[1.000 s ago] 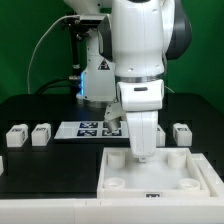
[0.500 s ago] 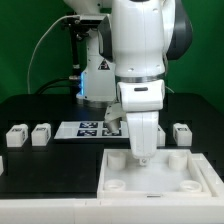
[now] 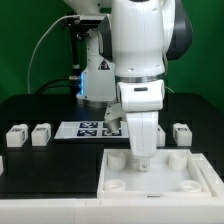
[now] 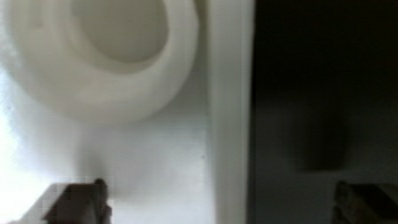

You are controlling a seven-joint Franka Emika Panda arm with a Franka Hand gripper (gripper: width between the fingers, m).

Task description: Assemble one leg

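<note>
The gripper has opened in the last second: the tool (image 3: 143, 157) still hangs low over the far edge of the white tray (image 3: 190, 178), fingers (image 4: 71, 203) spread wide, while a leg (image 3: 181, 132) stands on the black worktop (image 3: 50, 165) just beyond, toward the exterior view's right.

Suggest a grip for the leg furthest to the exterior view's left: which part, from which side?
Probably from straight above, pinching the two opposite side faces of the leg. It is a short chunky block lying free, with a gap to the neighbouring leg, so a top-down pinch looks least obstructed.
</note>
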